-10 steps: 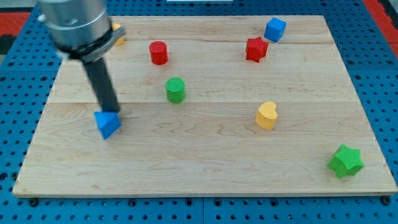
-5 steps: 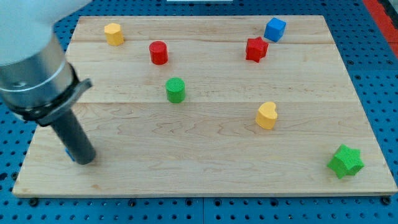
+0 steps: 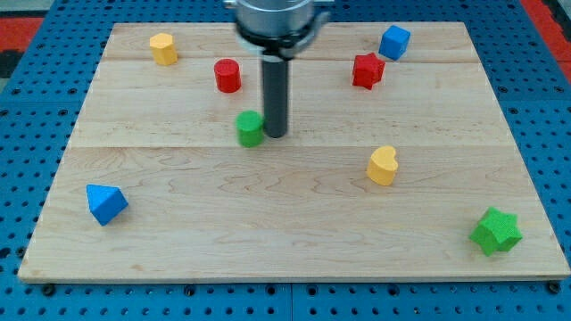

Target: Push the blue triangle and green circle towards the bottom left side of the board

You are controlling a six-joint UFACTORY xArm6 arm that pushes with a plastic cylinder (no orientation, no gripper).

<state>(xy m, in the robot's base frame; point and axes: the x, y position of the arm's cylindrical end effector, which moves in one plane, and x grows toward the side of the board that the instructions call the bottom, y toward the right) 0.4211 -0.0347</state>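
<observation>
You are looking at a pale wooden board (image 3: 294, 223) with visible grain and a smooth, faintly satin face; the green circle (image 3: 250, 128) and blue triangle (image 3: 106, 203) are looking matt, and the rod above my tip (image 3: 277, 135) is showing dull dark sheen

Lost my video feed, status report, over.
My tip against the right side of the green circle. Blue triangle sits near the board's bottom-left corner. Nothing between circle and triangle.

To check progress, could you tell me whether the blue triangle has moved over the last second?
Yes: the blue triangle slid toward the view's bottom left, farther from the green circle.
</observation>
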